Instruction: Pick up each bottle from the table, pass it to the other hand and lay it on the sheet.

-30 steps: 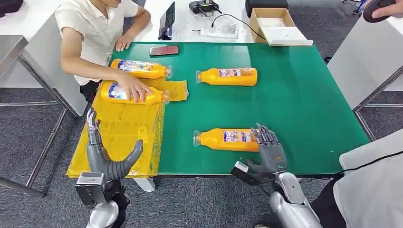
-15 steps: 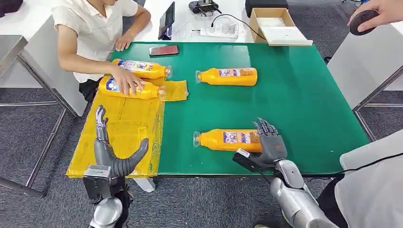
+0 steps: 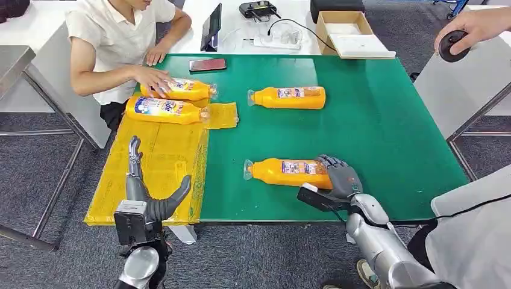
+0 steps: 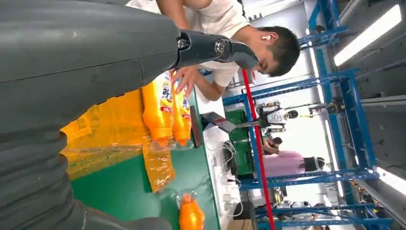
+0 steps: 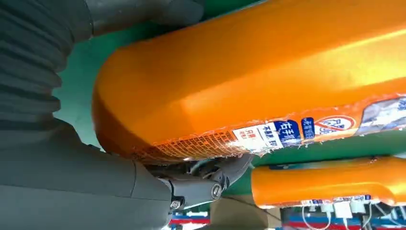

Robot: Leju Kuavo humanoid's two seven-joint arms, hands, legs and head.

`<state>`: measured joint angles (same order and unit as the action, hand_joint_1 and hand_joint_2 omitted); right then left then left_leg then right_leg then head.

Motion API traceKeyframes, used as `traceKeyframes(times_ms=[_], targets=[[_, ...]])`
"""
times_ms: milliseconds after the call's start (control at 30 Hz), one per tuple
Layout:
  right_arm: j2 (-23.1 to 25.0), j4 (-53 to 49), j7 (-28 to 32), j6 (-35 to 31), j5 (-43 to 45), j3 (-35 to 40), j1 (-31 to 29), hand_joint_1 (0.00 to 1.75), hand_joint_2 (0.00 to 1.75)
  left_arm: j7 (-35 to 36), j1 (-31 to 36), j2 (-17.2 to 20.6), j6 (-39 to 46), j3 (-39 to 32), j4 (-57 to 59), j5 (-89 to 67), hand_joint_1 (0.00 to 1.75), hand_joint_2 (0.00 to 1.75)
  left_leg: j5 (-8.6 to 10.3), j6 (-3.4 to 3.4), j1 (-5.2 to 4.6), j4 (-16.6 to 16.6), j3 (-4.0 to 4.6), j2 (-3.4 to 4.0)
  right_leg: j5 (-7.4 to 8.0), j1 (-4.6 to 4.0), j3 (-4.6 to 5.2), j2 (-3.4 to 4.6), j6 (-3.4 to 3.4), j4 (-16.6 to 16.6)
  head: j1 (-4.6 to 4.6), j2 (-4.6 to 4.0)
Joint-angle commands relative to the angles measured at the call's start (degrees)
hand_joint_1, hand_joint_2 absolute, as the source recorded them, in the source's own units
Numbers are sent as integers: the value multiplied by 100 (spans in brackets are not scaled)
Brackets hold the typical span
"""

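My right hand (image 3: 341,178) has its dark fingers (image 5: 201,184) curled around the base end of the nearest orange bottle (image 3: 289,173), thumb on the near side; the grip is closed on the bottle, which lies on its side on the green mat (image 3: 385,126), cap toward 9 o'clock. In the right wrist view its smooth, glossy plastic body carries a white and blue label with small Chinese print that I cannot read.

My left hand (image 3: 147,189) is empty, fingers extended and spread, thumb out to the side, over the near edge of the crinkled yellow plastic sheet (image 3: 150,165) at 9 o'clock.

A second orange bottle (image 3: 288,97) lies on the mat at 12 o'clock, well apart. At 10 o'clock, two more bottles lie side by side on the sheet: the nearer one (image 3: 164,111) with a blue-lettered label, and the farther one (image 3: 181,89) under a person's hand (image 3: 153,78). A phone (image 3: 208,64) lies beyond them.
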<state>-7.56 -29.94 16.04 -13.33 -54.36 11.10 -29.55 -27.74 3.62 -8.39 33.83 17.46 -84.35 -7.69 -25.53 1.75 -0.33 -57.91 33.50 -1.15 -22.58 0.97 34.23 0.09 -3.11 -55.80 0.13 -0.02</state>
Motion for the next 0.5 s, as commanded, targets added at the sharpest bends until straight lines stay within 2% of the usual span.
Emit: traceKeyframes(times_ms=[33, 100, 400, 500], targets=[[136, 632, 919, 1006, 978, -115, 128, 175, 175, -47, 247, 29, -151, 63, 426, 144, 0, 175, -1, -10, 8, 6, -14, -4, -3, -9, -17, -10, 11, 8, -2, 2], [165, 585, 1115, 1149, 1179, -153, 201, 175, 175, -52, 266, 29, -178, 103, 465, 164, 0, 175, -1, -14, 11, 11, -26, -7, -4, -13, -29, -17, 15, 15, -2, 0], [153, 560, 1142, 1179, 1220, -149, 201, 175, 175, -72, 275, 39, -189, 115, 473, 162, 0, 175, -2, -9, 9, 6, -34, 22, 0, -11, -27, 10, 11, 11, -2, 0], [179, 452, 1377, 1389, 1581, -284, 313, 175, 175, -82, 255, 43, -261, 162, 467, 227, 0, 175, -2, -13, 11, 10, -42, 19, -1, -13, -37, 5, 17, 15, -2, 0]])
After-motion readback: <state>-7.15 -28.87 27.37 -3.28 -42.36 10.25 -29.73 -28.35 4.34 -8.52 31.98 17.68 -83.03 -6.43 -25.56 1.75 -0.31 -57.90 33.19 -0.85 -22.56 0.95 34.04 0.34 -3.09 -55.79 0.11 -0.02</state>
